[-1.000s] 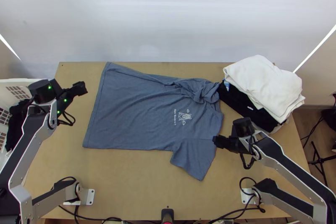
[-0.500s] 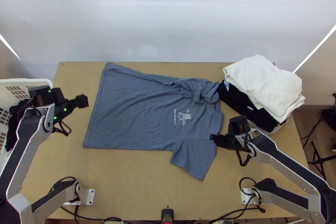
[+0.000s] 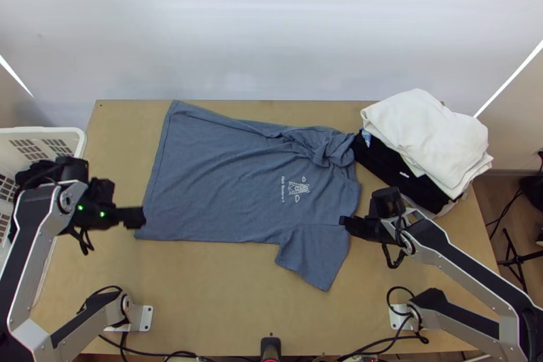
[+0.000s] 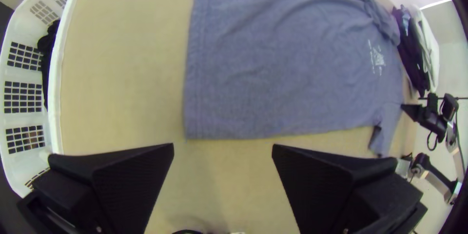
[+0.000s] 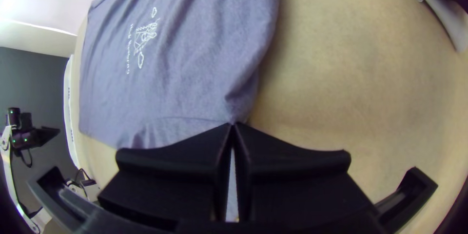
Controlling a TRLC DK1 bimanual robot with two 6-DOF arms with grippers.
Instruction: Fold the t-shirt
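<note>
T-shirt (image 3: pixel 217 178) spread, pinched at near sleeve

Table (image 3: pixel 224 301): light wood. On it, shirt lies mostly flat, bunched at the far shoulder. Pile of folded cloths (image 3: pixel 424 134) just beside that shoulder. Left gripper (image 3: pixel 141 218): fingers wide apart, near hem's near corner. Right gripper (image 3: pixel 346 222): closed on cloth by near sleeve. White print (image 3: pixel 297 188) on chest.

The t-shirt (image 3: pixel 224 185) lies on the table (image 3: pixel 231 287), basket (image 3: pixel 75 132) left, clothes pile (image 3: pixel 427 134) right.
</note>
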